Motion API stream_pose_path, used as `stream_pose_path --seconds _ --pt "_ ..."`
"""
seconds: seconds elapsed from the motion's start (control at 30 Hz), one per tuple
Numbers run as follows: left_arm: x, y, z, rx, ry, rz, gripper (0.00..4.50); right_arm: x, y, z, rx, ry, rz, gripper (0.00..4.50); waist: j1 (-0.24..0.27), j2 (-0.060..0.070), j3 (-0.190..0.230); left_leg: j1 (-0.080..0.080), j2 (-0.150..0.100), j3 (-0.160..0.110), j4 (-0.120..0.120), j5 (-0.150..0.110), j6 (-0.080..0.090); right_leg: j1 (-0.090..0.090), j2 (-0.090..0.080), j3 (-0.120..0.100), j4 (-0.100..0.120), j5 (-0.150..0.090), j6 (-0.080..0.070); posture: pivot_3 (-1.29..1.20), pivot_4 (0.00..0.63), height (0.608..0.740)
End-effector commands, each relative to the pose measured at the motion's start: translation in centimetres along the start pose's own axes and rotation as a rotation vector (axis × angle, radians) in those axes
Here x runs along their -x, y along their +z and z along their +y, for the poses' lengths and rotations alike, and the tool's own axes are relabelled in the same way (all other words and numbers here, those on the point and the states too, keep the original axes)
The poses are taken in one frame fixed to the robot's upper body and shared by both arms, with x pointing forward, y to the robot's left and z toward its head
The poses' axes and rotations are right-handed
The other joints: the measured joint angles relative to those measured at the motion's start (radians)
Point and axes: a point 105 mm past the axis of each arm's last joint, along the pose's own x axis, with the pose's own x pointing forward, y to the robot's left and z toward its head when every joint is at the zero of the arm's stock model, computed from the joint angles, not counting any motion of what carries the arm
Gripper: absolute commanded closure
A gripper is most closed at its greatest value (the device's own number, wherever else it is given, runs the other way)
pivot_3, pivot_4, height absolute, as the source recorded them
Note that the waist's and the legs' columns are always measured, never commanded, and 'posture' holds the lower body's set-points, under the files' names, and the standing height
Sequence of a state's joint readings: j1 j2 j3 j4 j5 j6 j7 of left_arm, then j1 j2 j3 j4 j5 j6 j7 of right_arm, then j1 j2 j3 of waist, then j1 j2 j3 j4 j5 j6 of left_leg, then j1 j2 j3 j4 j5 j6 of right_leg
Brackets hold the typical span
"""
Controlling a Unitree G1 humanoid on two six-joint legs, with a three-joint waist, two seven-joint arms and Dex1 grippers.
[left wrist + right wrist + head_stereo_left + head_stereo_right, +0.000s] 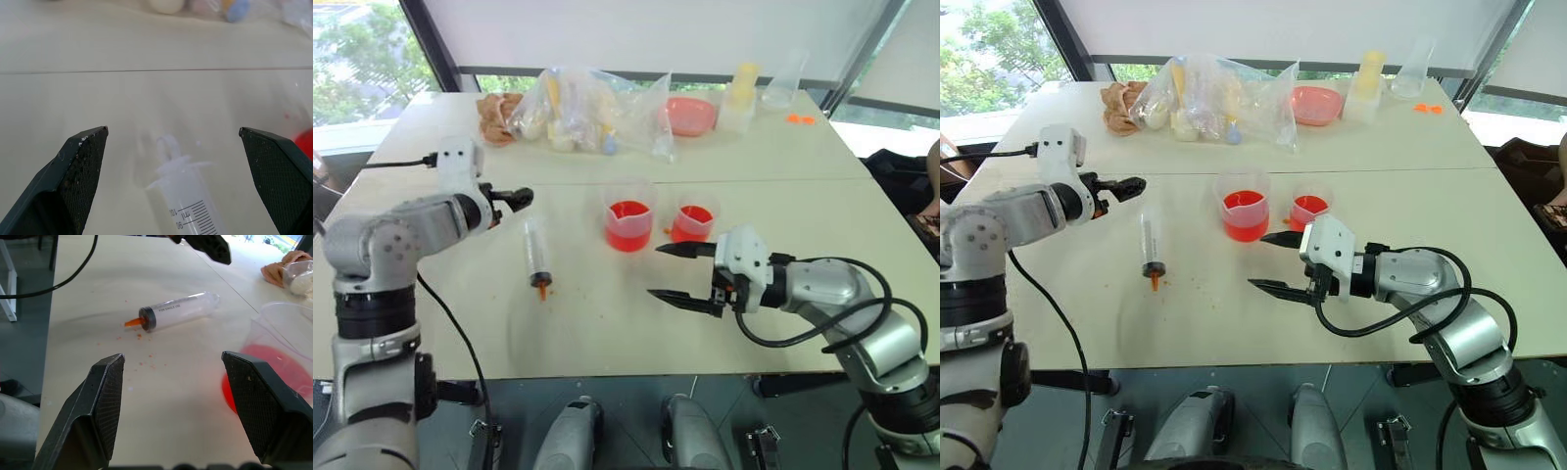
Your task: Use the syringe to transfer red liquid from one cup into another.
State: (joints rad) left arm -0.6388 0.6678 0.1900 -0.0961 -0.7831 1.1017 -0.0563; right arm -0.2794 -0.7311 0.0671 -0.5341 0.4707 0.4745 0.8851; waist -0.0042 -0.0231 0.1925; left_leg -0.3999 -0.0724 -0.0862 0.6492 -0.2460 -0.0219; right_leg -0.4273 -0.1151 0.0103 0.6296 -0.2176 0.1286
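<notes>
The clear syringe [537, 253] lies flat on the table with its orange tip toward me, held by nothing; a few red drops dot the table by its tip. My left gripper [516, 198] hovers open just behind its plunger end [171, 159], fingers wide apart. Right of the syringe stands the wider beaker [628, 220] holding red liquid [628, 227], and beside it the narrower beaker [693, 217], also with red liquid. My right gripper [683, 275] is open and empty in front of the narrower beaker, pointing toward the syringe [177, 310].
At the back of the table lie a clear plastic bag [582, 108] of items, a brown cloth [497, 116], a pink bowl [690, 115], a yellow-capped bottle [740, 95] and a clear flask [785, 82]. Two small orange caps [800, 119] sit far right.
</notes>
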Motion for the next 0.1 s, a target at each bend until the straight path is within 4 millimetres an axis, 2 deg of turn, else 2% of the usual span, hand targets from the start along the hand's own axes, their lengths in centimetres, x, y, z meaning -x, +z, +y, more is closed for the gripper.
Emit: stream_pose_path --seconds 0.03,0.1 --pt "1.7 3.2 -1.6 -0.123 -0.121 -0.221 0.05 1.4 0.5 -1.0 -0.005 -0.046 -0.014 1.17 -0.001 -0.001 0.000 0.000 0.000 0.000 0.000 0.000 0.000 0.000 0.000 0.000 0.000 0.000 0.000 0.00 0.150 0.740" --pt "2.8 2.1 -2.4 -0.188 -0.217 -0.235 0.05 2.5 0.1 -1.0 -0.033 -0.054 0.007 1.17 -0.002 0.000 0.000 0.000 0.001 0.000 0.000 0.000 0.000 0.000 0.000 0.000 -0.001 0.000 0.000 0.00 0.150 0.740"
